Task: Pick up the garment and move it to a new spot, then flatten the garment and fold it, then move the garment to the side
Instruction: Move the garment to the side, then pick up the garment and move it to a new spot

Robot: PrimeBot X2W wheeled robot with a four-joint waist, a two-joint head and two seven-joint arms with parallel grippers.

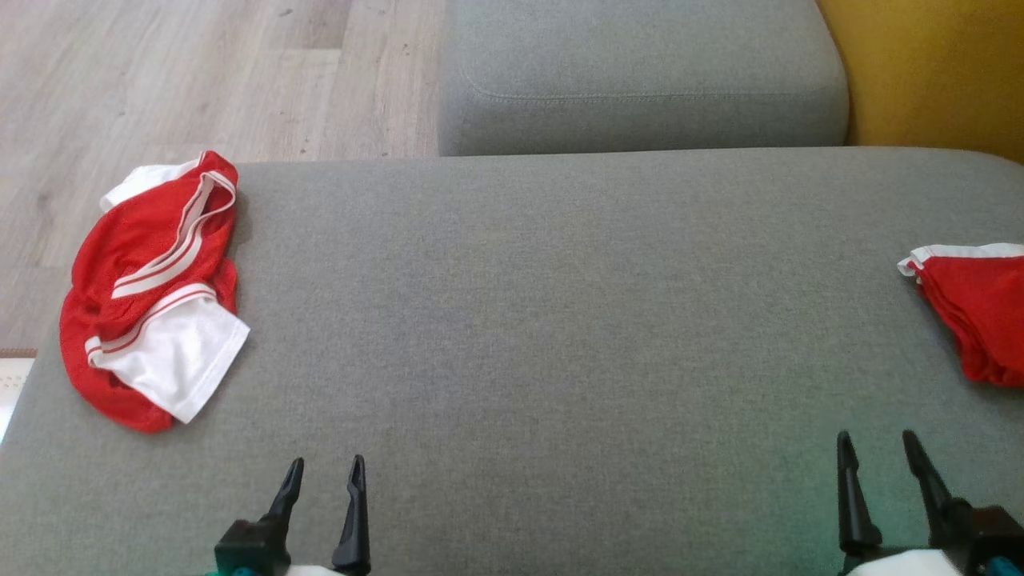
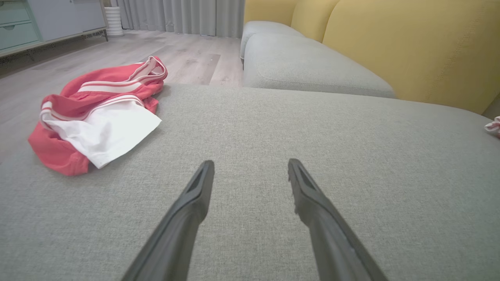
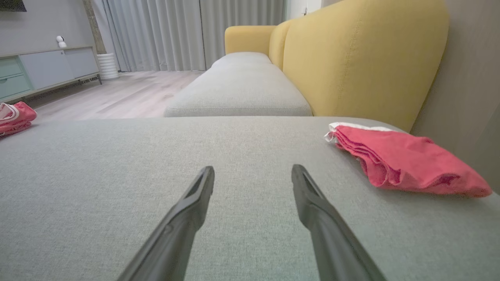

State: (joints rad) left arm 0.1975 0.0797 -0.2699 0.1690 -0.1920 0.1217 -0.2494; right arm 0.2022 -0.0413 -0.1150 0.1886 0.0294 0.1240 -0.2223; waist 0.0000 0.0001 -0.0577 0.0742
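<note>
- The left gripper [image 1: 328,462] is spread, its two dark fingers apart and holding nothing. It hovers low over the near part of the grey seat cushion [image 1: 560,320].
- The right gripper [image 1: 876,436] is spread too and empty, above the cushion's near right part.
- The crumpled garment [image 1: 152,296], red mesh with white bands and a white panel, lies ahead of the left gripper and off to its left, well apart from the fingertips. In the left wrist view it sits up and to the left of the fingers [image 2: 97,113].
- It rests at the cushion's left edge, with its outer side past the edge line, toward the wood floor [image 1: 200,72].
- Its long axis runs from far to near, roughly along that edge. The white panel is at the near end, with its corner pointing toward the cushion's middle.
- A folded garment [image 1: 976,312], red with a white hem, lies flat ahead and to the right of the right gripper, near the yellow backrest [image 3: 363,58].
</note>
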